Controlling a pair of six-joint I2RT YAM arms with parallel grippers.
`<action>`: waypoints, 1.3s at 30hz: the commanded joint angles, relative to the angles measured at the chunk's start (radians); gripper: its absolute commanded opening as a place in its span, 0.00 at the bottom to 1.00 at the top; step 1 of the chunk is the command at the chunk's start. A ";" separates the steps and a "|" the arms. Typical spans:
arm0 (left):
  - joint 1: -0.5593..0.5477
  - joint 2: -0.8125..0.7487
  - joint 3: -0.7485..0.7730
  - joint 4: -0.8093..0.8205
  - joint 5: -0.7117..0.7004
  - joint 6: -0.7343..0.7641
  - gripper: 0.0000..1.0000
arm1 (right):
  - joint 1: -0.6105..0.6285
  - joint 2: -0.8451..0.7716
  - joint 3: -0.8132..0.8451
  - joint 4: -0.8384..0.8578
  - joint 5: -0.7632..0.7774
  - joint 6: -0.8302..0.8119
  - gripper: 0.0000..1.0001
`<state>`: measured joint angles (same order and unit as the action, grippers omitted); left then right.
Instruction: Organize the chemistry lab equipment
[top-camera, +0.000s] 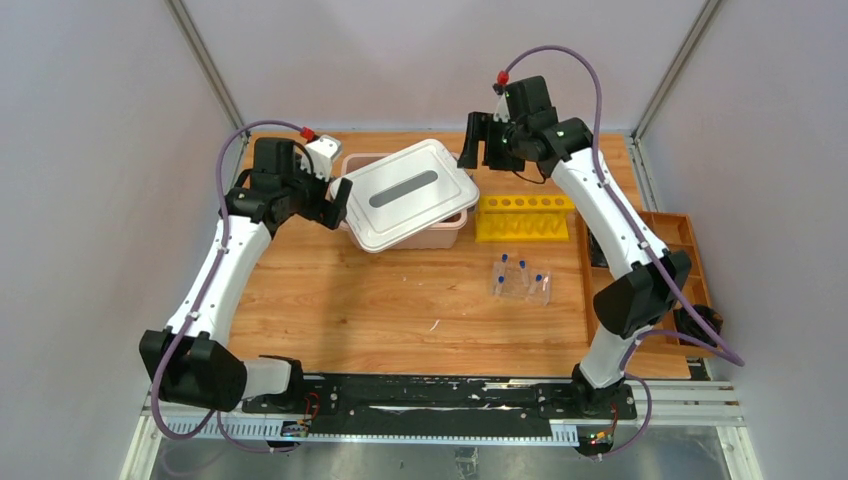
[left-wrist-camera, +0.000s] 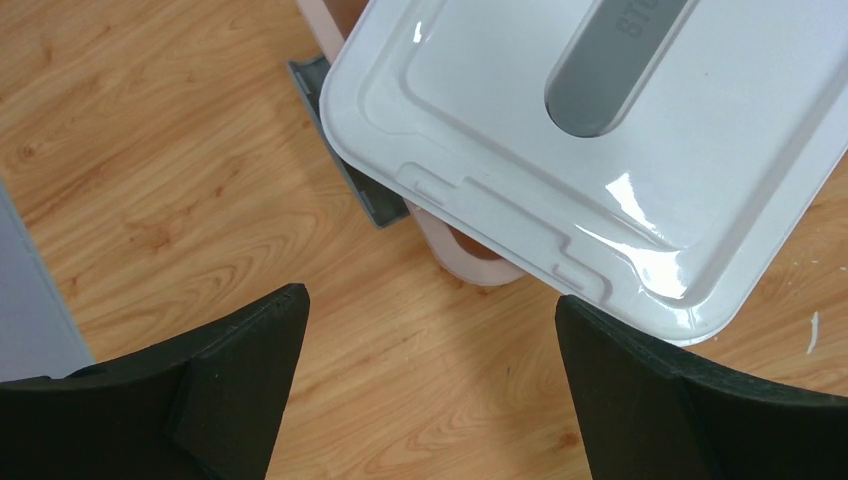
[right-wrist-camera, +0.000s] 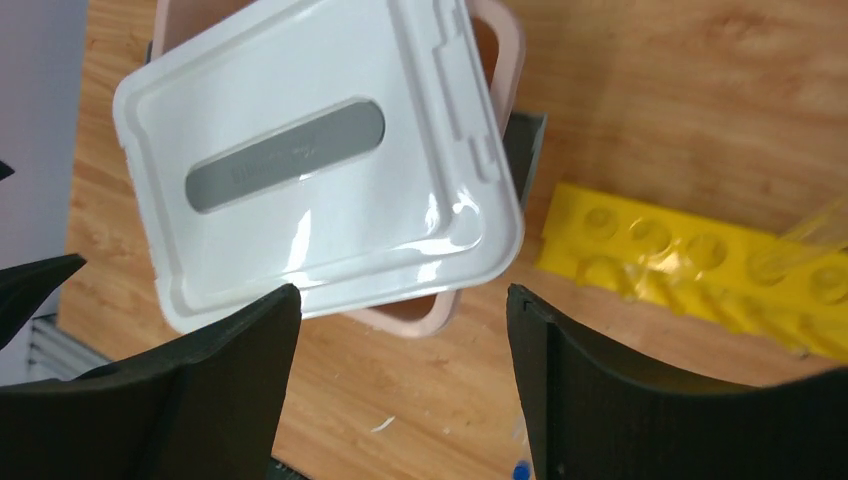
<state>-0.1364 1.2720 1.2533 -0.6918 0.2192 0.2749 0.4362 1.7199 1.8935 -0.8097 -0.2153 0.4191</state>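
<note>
Plainly, grey walls (top-camera: 90, 120) enclose a wooden table (top-camera: 330, 300) bearing blue-capped tubes (top-camera: 521, 270).

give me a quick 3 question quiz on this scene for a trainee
1. True or false: the white lid lies askew on the pink box, not shut square.
2. What stands just right of the box in the top view? A) a yellow rack B) a blue bucket C) a green bottle
3. Fill in: the left gripper and the right gripper both have their jaws ___, with nothing between them.
Key: 1 true; 2 A; 3 open.
</note>
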 joint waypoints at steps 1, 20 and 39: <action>0.006 0.014 0.021 -0.030 0.024 -0.055 1.00 | -0.007 0.117 0.087 0.043 0.154 -0.160 0.78; 0.006 0.002 -0.013 0.003 0.006 -0.034 1.00 | 0.023 0.279 0.087 0.194 0.123 -0.249 0.61; 0.006 0.007 -0.012 0.036 -0.038 -0.037 1.00 | 0.056 0.161 -0.075 0.232 0.173 -0.153 0.30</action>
<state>-0.1341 1.2930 1.2270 -0.6865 0.1970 0.2344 0.4629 1.9530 1.8500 -0.5953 -0.0906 0.2188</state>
